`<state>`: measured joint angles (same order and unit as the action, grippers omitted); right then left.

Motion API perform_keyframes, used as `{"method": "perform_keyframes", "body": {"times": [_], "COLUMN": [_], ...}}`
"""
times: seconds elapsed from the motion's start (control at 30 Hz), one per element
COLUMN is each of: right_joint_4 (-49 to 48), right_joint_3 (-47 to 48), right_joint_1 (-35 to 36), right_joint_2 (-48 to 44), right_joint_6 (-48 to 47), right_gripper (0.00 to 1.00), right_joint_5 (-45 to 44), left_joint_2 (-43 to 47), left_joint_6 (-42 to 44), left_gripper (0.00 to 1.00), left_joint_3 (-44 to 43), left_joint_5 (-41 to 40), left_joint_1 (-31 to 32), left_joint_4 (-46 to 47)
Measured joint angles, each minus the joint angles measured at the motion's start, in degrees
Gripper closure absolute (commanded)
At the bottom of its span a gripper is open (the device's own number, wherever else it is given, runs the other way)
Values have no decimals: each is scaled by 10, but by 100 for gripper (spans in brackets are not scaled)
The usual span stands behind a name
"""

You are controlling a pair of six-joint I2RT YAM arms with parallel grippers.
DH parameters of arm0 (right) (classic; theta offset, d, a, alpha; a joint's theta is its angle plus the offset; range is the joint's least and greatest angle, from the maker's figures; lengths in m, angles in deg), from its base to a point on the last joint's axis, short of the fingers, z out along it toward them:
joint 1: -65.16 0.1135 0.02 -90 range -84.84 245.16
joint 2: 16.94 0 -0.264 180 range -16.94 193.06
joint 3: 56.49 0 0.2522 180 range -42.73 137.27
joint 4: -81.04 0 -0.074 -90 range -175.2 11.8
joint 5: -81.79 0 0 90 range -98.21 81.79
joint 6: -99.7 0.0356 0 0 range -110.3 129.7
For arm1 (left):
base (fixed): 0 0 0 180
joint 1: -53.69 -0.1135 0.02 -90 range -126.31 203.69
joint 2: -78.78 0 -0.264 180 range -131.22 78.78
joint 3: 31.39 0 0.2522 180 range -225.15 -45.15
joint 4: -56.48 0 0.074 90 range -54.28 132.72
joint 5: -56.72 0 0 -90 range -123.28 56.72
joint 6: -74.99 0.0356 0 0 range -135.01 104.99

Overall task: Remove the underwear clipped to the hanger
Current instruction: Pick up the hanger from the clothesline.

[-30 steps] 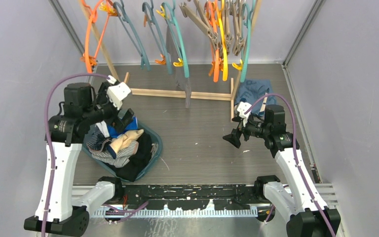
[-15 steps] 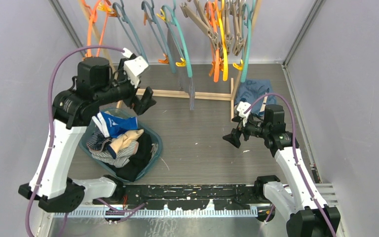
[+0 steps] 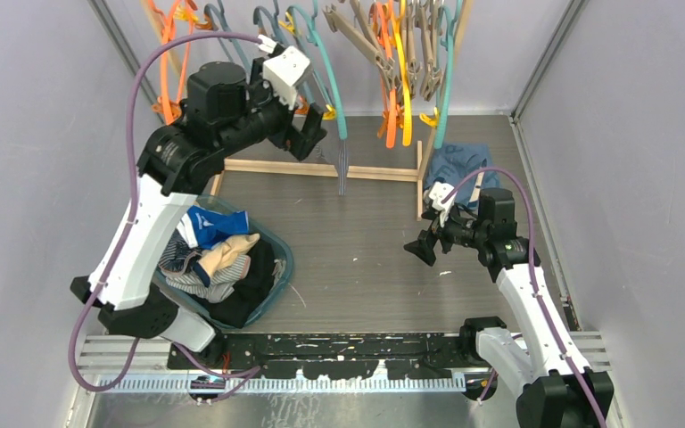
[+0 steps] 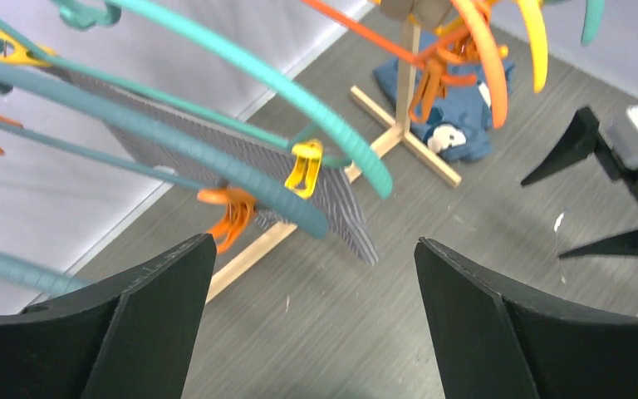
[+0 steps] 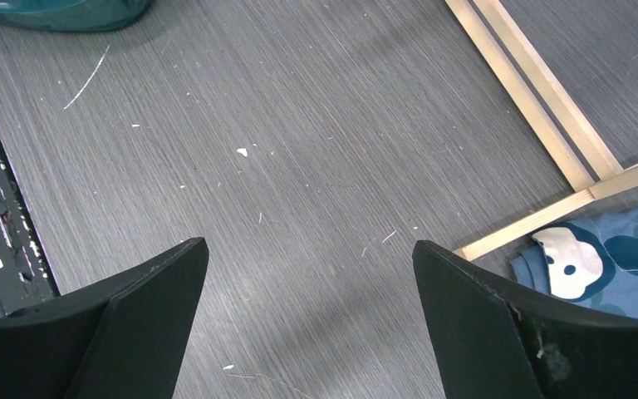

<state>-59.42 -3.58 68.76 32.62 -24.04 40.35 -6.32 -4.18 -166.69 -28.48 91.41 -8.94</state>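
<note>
The left pincer is raised at upper centre of the top view, just beside the row of hangers; its jaws stand wide apart and grip nothing. In the left wrist view the pinstriped underwear hangs between those jaws' tips and beyond them, apart from both; a yellow clip pinches its upper edge under a teal hanger, and an orange clip sits just to the left; which hanger the orange one belongs to I cannot tell. From above the garment shows only as a thin dark strip over the wooden rack. A pile of underwear, bright blue, beige and striped, fills the basket at lower left. The right pincer hovers low over the bench at centre right, jaws wide apart, holding nothing. A blue printed garment lies to the right of the rack's right post.
</note>
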Motion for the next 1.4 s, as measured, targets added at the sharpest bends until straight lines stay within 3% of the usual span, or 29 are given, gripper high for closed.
{"method": "perform_keyframes", "body": {"times": [0.43,0.8,0.97,1.13,1.4], "right_joint_4": [0,0,0,0,0], "right_joint_3": [0,-4,-5,-5,-5], "right_joint_1": [-3,-3,-3,-3,-3], "right_joint_2": [-1,-4,-4,-4,-4], "right_joint_6": [0,0,0,-1,-2], "right_gripper": [0,0,0,0,0], "right_joint_5": [-1,0,2,2,7], "left_joint_2": [-115,-184,-186,-182,-170], "left_joint_6": [-54,-31,-18,-9,-16], "left_gripper": [7,5,8,19,26], "left_joint_3": [-99,-114,-99,-69,-56], "left_joint_5": [-91,-177,-201,-212,-211], "left_joint_1": [35,36,36,30,-10], "left_joint_4": [100,147,161,172,174]}}
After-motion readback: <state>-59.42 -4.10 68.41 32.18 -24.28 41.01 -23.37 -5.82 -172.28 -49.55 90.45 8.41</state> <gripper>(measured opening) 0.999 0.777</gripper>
